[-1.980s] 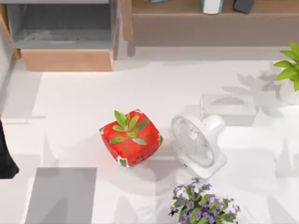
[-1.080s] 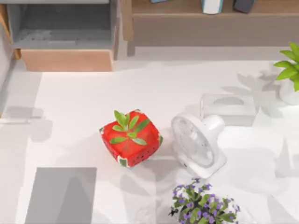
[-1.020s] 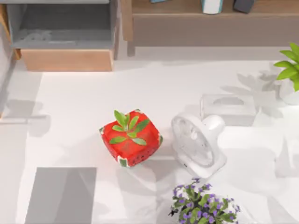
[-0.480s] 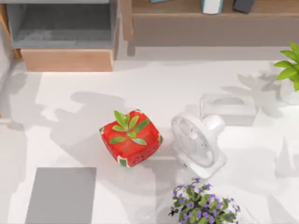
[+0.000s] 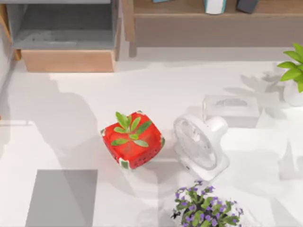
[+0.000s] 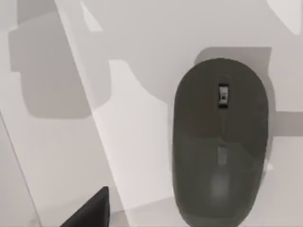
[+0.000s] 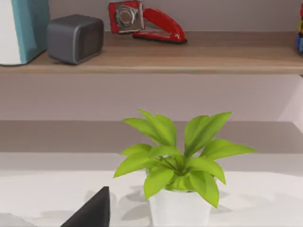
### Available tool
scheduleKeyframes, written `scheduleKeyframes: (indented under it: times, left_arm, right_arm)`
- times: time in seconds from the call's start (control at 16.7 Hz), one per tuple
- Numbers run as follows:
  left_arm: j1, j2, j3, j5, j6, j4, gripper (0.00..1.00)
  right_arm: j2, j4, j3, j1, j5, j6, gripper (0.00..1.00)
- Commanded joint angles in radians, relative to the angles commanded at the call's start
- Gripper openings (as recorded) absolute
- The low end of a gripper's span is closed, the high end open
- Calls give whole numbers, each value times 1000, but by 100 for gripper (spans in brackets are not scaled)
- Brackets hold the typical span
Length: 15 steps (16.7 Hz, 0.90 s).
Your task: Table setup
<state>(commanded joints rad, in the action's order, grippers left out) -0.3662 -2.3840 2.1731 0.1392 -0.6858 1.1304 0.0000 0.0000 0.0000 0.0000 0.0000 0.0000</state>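
A dark grey mouse (image 6: 220, 142) with a small scroll wheel lies on the white table, seen from straight above in the left wrist view. A dark corner of my left gripper (image 6: 90, 213) shows at that picture's edge, apart from the mouse. A flat grey mat (image 5: 61, 198) lies at the table's front left in the top view. A dark corner of my right gripper (image 7: 92, 213) faces a green plant in a white pot (image 7: 177, 189) at the table's right.
Mid-table stand a red strawberry-patterned pot with a sprout (image 5: 132, 140), a white fan (image 5: 201, 146), a tissue box (image 5: 231, 109) and purple flowers (image 5: 206, 209). A wooden drawer unit (image 5: 66, 35) stands back left. The back shelf holds a red stapler (image 7: 149, 20) and a grey box (image 7: 75, 38).
The dark left arm at the table's left edge has left the top view. A broad shadow has spread over the left part of the table. The objects have not moved.
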Motion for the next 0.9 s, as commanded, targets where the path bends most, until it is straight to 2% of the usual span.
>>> scheduleKeyframes:
  times: [0.24,0.66,0.9]
  left_arm:
    - [-2,-118,97,0,-42,53,100]
    - [2,-117,99,-2,-40,61,100]
    - [8,-53,128,-11,-21,149,100]
  right_arm:
    - [0,0,0,0,0,0,100]
    - [0,0,0,0,0,0,100]
    - [0,0,0,0,0,0,100]
